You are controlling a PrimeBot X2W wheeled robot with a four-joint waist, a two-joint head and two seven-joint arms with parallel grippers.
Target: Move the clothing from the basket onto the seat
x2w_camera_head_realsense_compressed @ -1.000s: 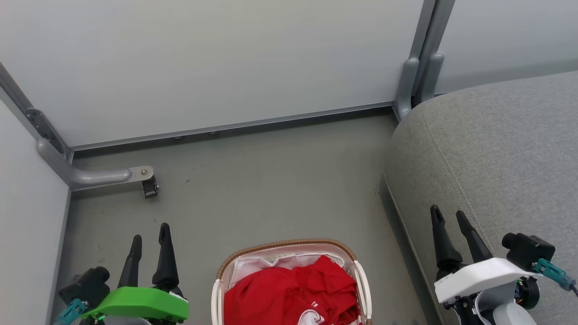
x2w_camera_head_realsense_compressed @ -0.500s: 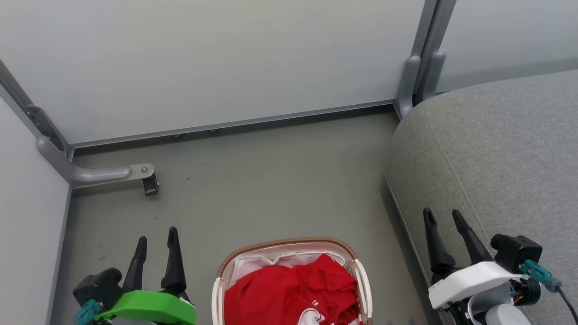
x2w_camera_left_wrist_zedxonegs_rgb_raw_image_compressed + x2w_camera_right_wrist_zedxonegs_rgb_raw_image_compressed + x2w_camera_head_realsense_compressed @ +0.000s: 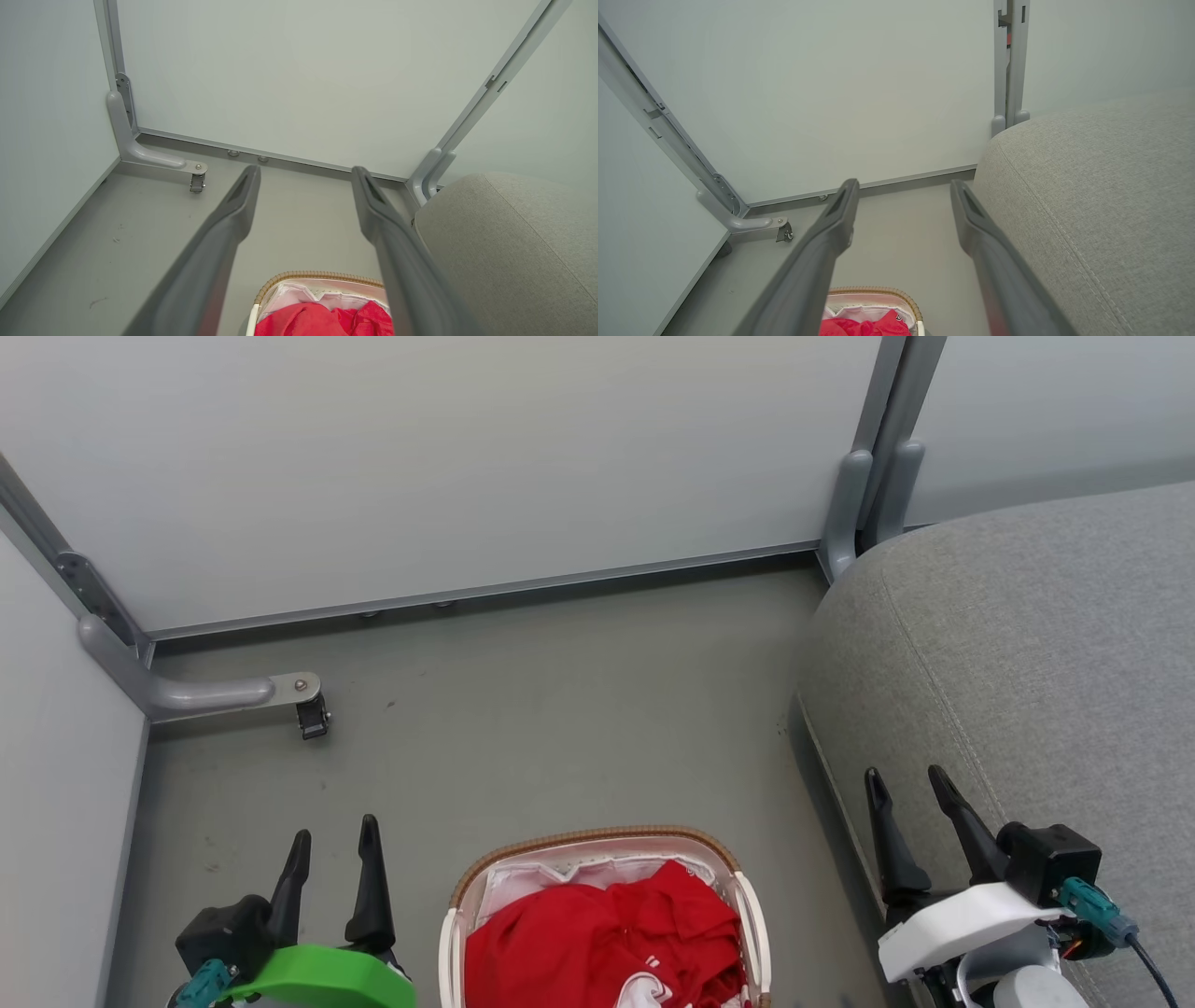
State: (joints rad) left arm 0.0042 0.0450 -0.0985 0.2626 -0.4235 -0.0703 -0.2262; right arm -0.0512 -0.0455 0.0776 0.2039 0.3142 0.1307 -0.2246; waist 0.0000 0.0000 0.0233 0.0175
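Well, both grippers are wide open and hold nothing. The left gripper [image 3: 334,829] hangs low over the grey floor [image 3: 560,709], just to the left of the basket [image 3: 597,837]. Its two long dark fingers [image 3: 372,887] stand well apart and point at the pale wall [image 3: 467,457]. There is only air between them, and they touch nothing.

The right gripper [image 3: 905,775] is on the other side of the basket, close to the edge of the seat [image 3: 1027,644]. Its fingers [image 3: 962,831] are spread just as wide and are empty too. One finger is very near the side of the seat, but I cannot tell if it touches.

The basket is small and white with a brown woven rim. It sits on the floor between the two grippers. A white cloth liner [image 3: 523,882] shows along its far inside wall.

The clothing [image 3: 597,933] is in the basket. It is bright red and soft, all crumpled up in a heap that fills most of the basket and comes up about as high as the rim. Some white marks show on it near the front.

The seat is big, round-edged and grey, with a stitched line running along it. It stands to the right of the basket, with a strip of floor between them.
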